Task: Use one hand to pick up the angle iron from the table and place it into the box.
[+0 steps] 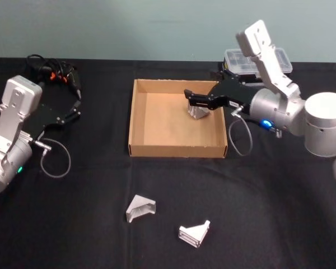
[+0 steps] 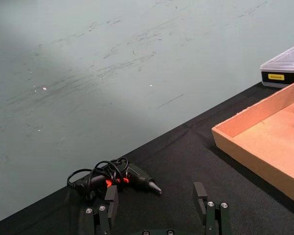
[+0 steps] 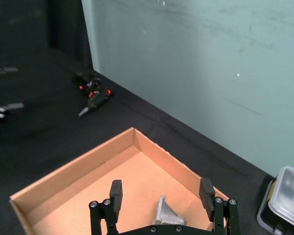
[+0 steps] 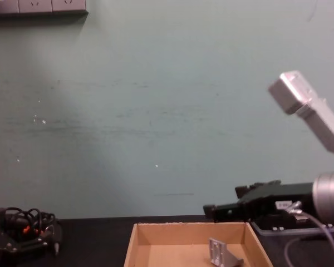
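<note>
Black matte table (image 1: 269,213) spreads across the head view. At its centre, toward the far side, sits the tan cardboard box (image 1: 176,150), shallow and low-walled.

From the right of the frame the silver-grey right arm reaches over the box's far right corner. The right gripper (image 1: 191,98) hangs above the box floor with its jaws spread wide, gripping nothing. In its own wrist view the right gripper (image 3: 160,193) has a finger on each side of the angle iron (image 3: 166,213), apart from it. The angle iron (image 1: 197,112) stands on the box floor in that far right corner; the chest view shows it (image 4: 221,255) inside the box, below the black fingers.

At the left edge, the left gripper (image 1: 75,106) rests well apart from the box, jaws also wide.

Behind the right arm, at the upper right, sits a black plastic case (image 1: 238,59) with a clear lid. At the upper left lies a black power tool (image 1: 59,73) with a coiled cable.

Toward the lower middle, a second angle iron (image 1: 140,208) and a third angle iron (image 1: 195,233) lie on the table, near each other.
</note>
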`<state>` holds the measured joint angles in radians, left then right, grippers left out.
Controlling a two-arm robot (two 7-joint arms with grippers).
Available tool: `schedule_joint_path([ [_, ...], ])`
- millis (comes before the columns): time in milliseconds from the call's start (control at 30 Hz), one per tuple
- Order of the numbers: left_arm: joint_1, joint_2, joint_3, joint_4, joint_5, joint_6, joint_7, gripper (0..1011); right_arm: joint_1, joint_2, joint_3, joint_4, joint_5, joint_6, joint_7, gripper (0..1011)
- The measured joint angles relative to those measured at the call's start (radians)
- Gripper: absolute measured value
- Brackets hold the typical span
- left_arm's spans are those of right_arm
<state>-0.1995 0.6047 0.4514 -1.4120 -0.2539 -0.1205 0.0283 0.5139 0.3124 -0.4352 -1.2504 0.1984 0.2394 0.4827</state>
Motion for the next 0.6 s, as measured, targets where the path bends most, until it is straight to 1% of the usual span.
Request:
schedule_joint_path([
  [33, 0.0, 0.0, 0.0, 0.0, 0.0, 0.0, 0.0, 1000, -0.014, 0.013, 0.007, -0.032, 0.012, 0.006, 0.003, 1004],
  [133, 0.0, 0.0, 0.0, 0.0, 0.0, 0.0, 0.0, 1000, -0.039, 0.038, 0.021, -0.089, 0.031, 0.014, 0.004, 1004],
  [200, 0.0, 0.0, 0.0, 0.0, 0.0, 0.0, 0.0, 1000, -0.066, 0.062, 0.036, -0.148, 0.05, 0.021, 0.006, 1004],
  [233, 0.0, 0.0, 0.0, 0.0, 0.0, 0.0, 0.0, 1000, -0.086, 0.081, 0.046, -0.19, 0.064, 0.024, 0.009, 1004],
  [267, 0.0, 0.0, 0.0, 0.0, 0.0, 0.0, 0.0, 1000, -0.086, 0.081, 0.046, -0.19, 0.064, 0.024, 0.009, 1004],
  [300, 0.0, 0.0, 0.0, 0.0, 0.0, 0.0, 0.0, 1000, -0.106, 0.101, 0.056, -0.231, 0.078, 0.026, 0.014, 1004],
  [367, 0.0, 0.0, 0.0, 0.0, 0.0, 0.0, 0.0, 1000, -0.125, 0.12, 0.065, -0.267, 0.091, 0.029, 0.02, 1004],
  [400, 0.0, 0.0, 0.0, 0.0, 0.0, 0.0, 0.0, 1000, -0.142, 0.138, 0.072, -0.298, 0.101, 0.031, 0.024, 1004],
  [433, 0.0, 0.0, 0.0, 0.0, 0.0, 0.0, 0.0, 1000, -0.152, 0.149, 0.076, -0.316, 0.107, 0.032, 0.026, 1004],
  [467, 0.0, 0.0, 0.0, 0.0, 0.0, 0.0, 0.0, 1000, -0.174, 0.17, 0.085, -0.351, 0.118, 0.037, 0.03, 1004],
  [567, 0.0, 0.0, 0.0, 0.0, 0.0, 0.0, 0.0, 1000, -0.207, 0.202, 0.1, -0.399, 0.135, 0.041, 0.035, 1004],
  [600, 0.0, 0.0, 0.0, 0.0, 0.0, 0.0, 0.0, 1000, -0.228, 0.224, 0.109, -0.427, 0.146, 0.042, 0.04, 1004],
])
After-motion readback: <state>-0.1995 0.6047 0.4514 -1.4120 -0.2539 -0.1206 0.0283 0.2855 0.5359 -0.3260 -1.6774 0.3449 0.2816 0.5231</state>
